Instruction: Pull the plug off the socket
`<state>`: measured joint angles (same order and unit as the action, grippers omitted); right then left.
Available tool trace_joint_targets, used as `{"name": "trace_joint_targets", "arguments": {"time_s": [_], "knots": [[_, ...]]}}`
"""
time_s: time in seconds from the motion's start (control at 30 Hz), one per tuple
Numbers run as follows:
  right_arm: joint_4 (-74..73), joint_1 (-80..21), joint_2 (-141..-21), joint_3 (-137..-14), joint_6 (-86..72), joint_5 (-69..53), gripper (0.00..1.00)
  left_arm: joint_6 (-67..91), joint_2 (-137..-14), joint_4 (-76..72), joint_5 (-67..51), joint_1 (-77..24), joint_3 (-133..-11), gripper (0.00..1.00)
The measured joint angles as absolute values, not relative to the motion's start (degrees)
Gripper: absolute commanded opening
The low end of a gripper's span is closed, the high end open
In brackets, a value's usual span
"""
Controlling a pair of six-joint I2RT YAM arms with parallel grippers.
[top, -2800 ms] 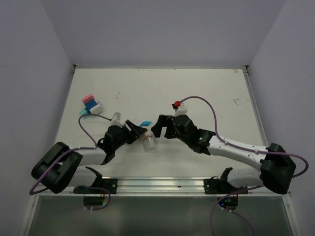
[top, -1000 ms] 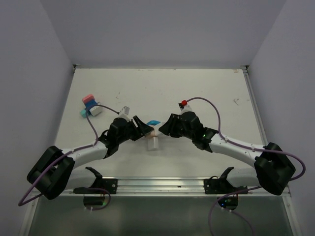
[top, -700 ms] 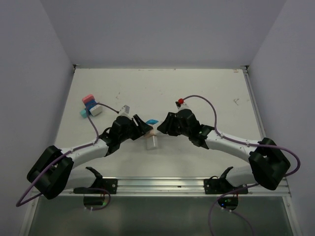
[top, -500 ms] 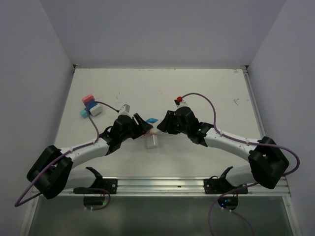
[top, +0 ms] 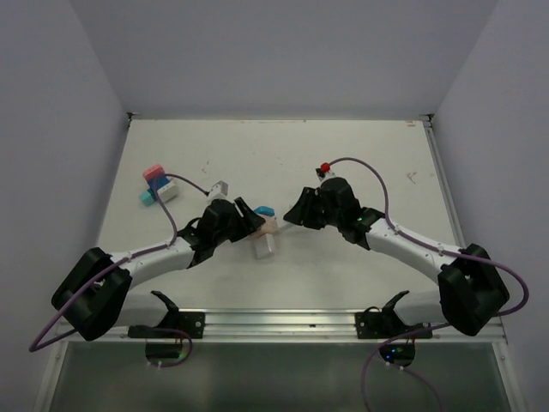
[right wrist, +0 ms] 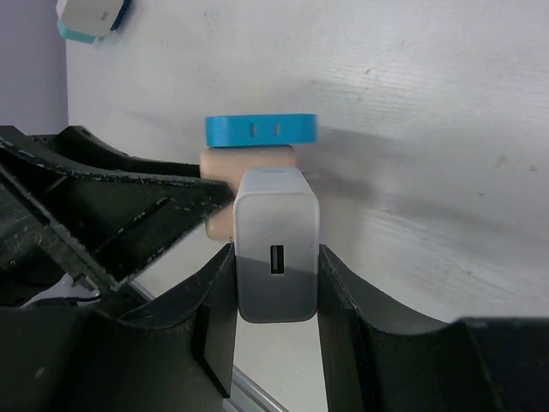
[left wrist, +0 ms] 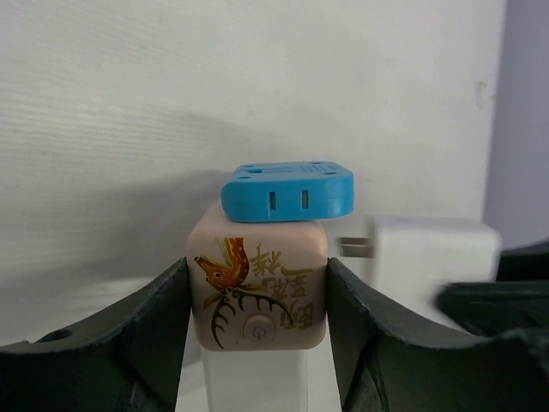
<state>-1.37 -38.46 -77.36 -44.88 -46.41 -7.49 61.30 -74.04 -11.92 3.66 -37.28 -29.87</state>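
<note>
On my left wrist feed, the beige socket cube [left wrist: 257, 266] shows an orange deer drawing, brown characters I cannot read, and a power-symbol button. My left end effector [left wrist: 257, 300] is clenched on its sides. A blue adapter [left wrist: 287, 190] sits on top. My right end effector [right wrist: 276, 287] grasps the white plug [right wrist: 276, 219], whose USB port faces the camera. The plug is just beside the cube, mid-counter [top: 343, 154], with its prongs [left wrist: 354, 248] exposed.
</note>
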Motion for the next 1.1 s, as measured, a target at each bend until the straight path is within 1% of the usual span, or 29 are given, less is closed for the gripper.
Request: {"name": "trace_joint_targets", "arguments": {"time_s": [0.1, 0.2, 0.37, 0.47, 0.57, 0.8, 0.93, 1.07, 1.1], "knots": [[-3.4, -35.5, -75.4, -44.7, -45.1, -7.0, 0.00, 60.4, -75.0, -7.0, 9.8, -36.0, -29.6, 0.00], [-5.8, -34.4, -74.5, -45.0, -43.6, -5.1, 0.00, 60.2, -75.1, -6.5, 12.5, -35.1, -30.1, 0.00], [-8.0, -35.5, -74.5, -46.2, -42.4, -4.9, 0.00, 60.0, -75.4, -6.0, 13.5, -35.0, -30.7, 0.00], [-8.2, -34.2, -74.3, -46.3, -42.3, -4.1, 0.00, 59.8, -75.4, -5.7, 13.4, -35.0, -30.9, 0.00], [-7.5, -30.0, -73.8, -45.9, -42.1, -4.2, 0.00, 59.4, -74.7, -4.9, 13.0, -35.0, -30.9, 0.00], [-0.7, -15.2, -73.5, -39.9, -42.0, -7.6, 0.00, 58.8, -73.4, -4.0, 9.8, -35.0, -30.9, 0.00], [4.4, -8.9, -77.5, -37.8, -42.0, -11.3, 0.00, 57.8, -73.3, -4.4, 6.7, -35.0, -30.9, 0.00], [9.0, -6.1, -83.0, -36.9, -42.2, -14.6, 0.00, 56.3, -73.3, -5.2, 4.4, -34.9, -30.9, 0.00], [10.3, -5.7, -84.5, -36.9, -42.4, -15.5, 0.02, 56.0, -73.3, -5.3, 3.9, -34.9, -30.9, 0.00]]}}
